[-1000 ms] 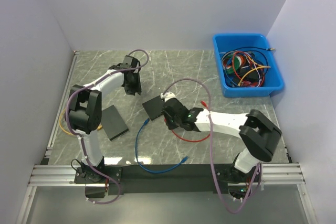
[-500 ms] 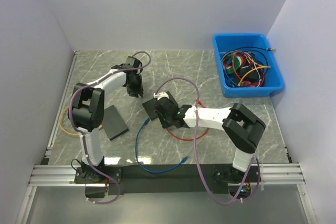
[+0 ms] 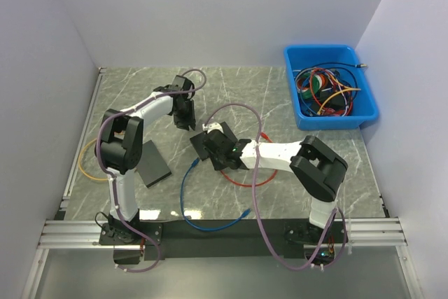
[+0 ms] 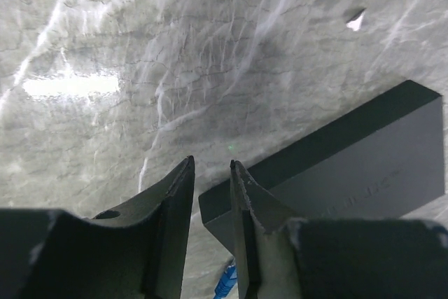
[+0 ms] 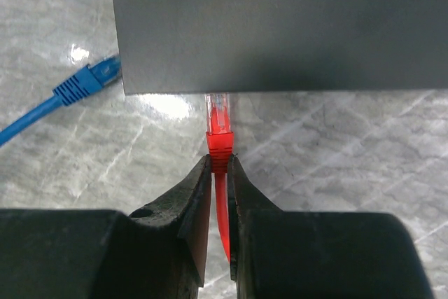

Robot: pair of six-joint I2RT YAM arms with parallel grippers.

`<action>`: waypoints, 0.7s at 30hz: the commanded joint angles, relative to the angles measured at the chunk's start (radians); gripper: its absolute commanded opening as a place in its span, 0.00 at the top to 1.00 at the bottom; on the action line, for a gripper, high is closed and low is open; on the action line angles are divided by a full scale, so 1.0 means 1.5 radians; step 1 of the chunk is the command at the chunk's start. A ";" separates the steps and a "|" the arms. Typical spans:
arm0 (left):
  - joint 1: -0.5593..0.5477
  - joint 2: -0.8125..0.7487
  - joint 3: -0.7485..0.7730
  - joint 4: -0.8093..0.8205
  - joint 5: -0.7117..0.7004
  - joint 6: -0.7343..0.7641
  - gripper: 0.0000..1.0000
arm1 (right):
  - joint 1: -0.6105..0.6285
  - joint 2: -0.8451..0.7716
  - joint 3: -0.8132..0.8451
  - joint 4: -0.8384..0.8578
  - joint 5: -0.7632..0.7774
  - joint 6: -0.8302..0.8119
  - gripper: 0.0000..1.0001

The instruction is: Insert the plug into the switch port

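The left gripper (image 4: 211,166) hangs over a corner of the switch (image 4: 350,173), its fingers a narrow slit apart with nothing between them, probably placed there to brace the box against a push. To the right, the plug (image 5: 219,120) points squarely at the switch's port edge with its clear tip at the face. The right gripper (image 5: 219,164) is pinched tight on its red boot, which keeps it lined up for insertion.
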 commanded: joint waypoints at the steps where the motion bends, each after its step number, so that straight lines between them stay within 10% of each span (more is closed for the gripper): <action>1: -0.005 0.010 0.027 -0.010 0.005 0.005 0.67 | 0.004 0.002 0.035 0.002 0.025 0.002 1.00; 21: -0.015 0.026 0.037 -0.018 0.005 0.008 0.68 | 0.005 0.015 0.083 -0.014 0.048 0.006 1.00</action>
